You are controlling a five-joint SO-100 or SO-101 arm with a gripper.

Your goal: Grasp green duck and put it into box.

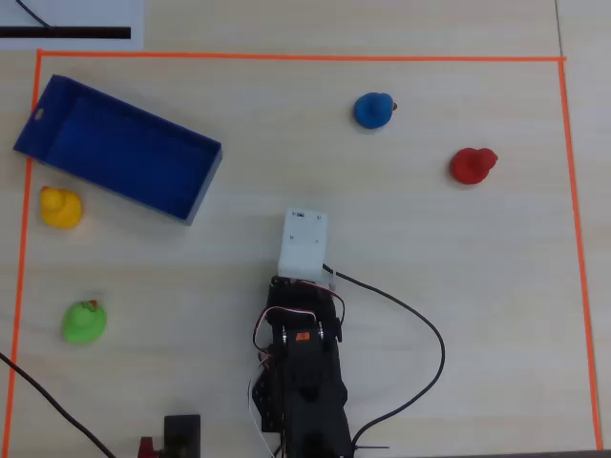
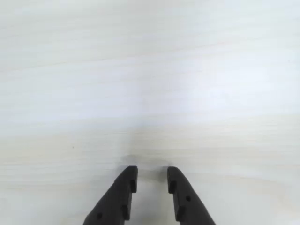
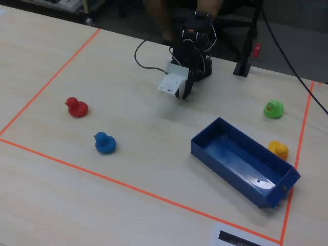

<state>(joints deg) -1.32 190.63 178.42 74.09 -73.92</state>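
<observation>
Pale wood table (image 1: 430, 286) — four ducks, blue box (image 1: 119, 148)

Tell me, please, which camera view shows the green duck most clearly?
The overhead view: the green duck sits unobstructed on bare table near the left tape line, seen from above. The fixed view shows it smaller, at the far right side. The wrist view misses it, showing only jaws over empty wood.

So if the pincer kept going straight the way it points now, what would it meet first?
Probably just bare table: the wrist view shows only wood ahead of the pincer. No duck or box lies in that line.
</observation>
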